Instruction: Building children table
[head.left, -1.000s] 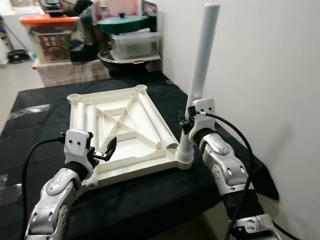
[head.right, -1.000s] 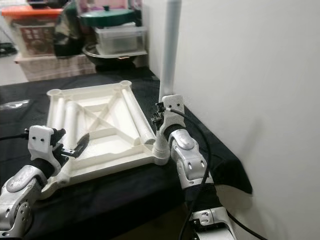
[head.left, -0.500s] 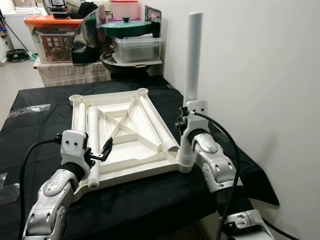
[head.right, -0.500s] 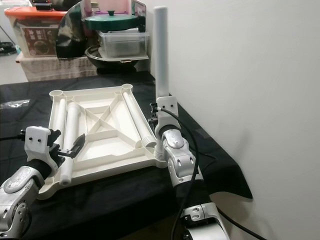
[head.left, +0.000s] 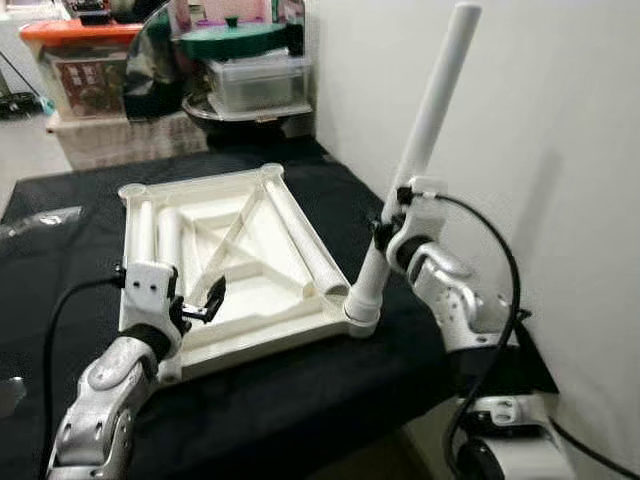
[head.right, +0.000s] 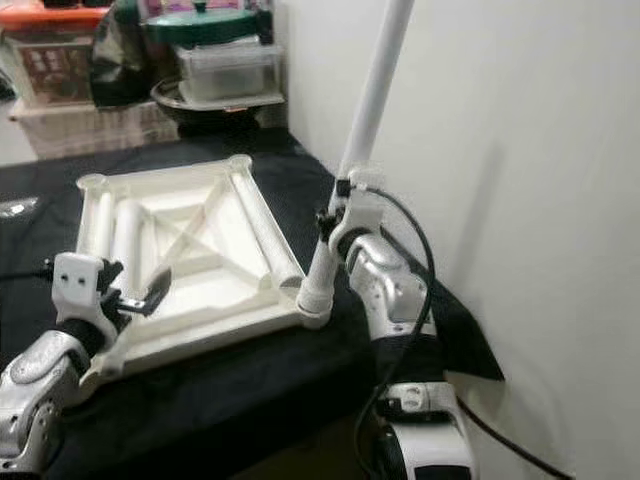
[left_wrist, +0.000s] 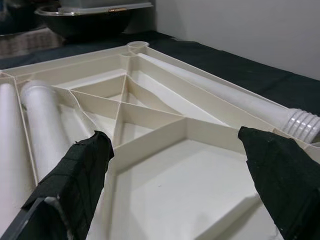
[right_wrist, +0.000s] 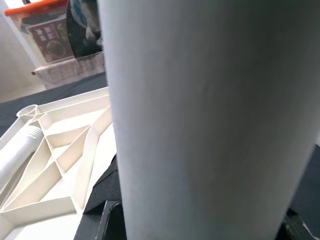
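Left eye view: I see the white tabletop (head.left: 225, 255) lying upside down, ribs up, on the black-covered table (head.left: 330, 390). My right gripper (head.left: 385, 235) is clenched around a white table leg (head.left: 415, 170), about mid-length; the leg's threaded foot sits in the tabletop's near right corner socket (head.left: 361, 318) and the leg tilts away to the right, toward the white wall (head.left: 520, 130). My left gripper (head.left: 205, 300) hangs over the tabletop's near left edge, fingers apart, grasping nothing. Three loose legs lie in the tabletop: two side by side along the left (head.left: 155, 235), one along the right edge (head.left: 312, 252). Storage boxes and a green lid (head.left: 235, 42) stand behind the table. Right eye view: same scene, the leg (head.right: 370, 110) leaning right, my right gripper (head.right: 333, 228) wrapped on it, the tabletop (head.right: 190, 250) flat on the cloth. Left wrist view: two black fingers (left_wrist: 75, 175) spread wide over the ribbed underside (left_wrist: 165, 150), nothing between them; the threaded end of the right-side loose leg (left_wrist: 302, 125) shows near the far finger. Right wrist view: the held leg (right_wrist: 200, 120) is very close up, with the tabletop (right_wrist: 60, 160) beyond it.
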